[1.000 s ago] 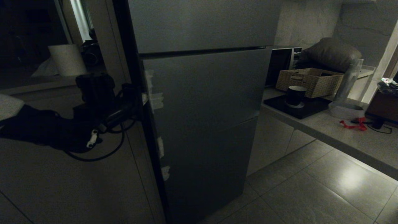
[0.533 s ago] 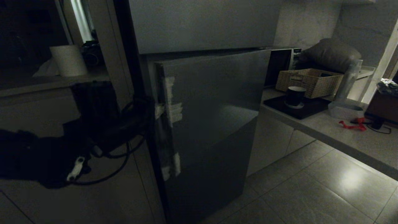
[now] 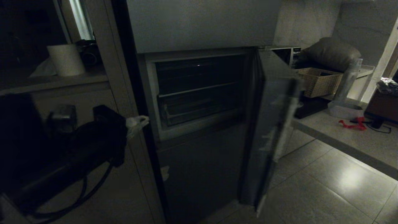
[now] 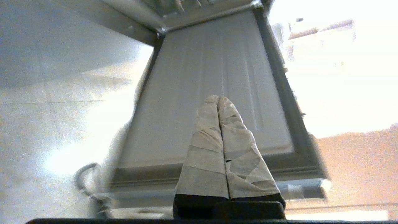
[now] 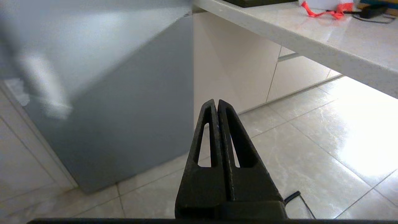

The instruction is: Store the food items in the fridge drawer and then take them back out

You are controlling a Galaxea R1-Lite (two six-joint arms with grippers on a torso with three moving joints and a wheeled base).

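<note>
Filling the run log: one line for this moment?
fridge: middle door swung open | fridge drawer: in | left gripper: shut, empty | right gripper: shut, parked

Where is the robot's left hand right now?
In the head view the left gripper is at the left, beside the fridge, just left of its opened middle compartment, with its white-wrapped fingers pressed together.

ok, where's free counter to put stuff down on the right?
Bare counter runs along the near edge, in front of the red scrap. Farther back it's crowded: black tray, wicker basket, pale tray.
</note>
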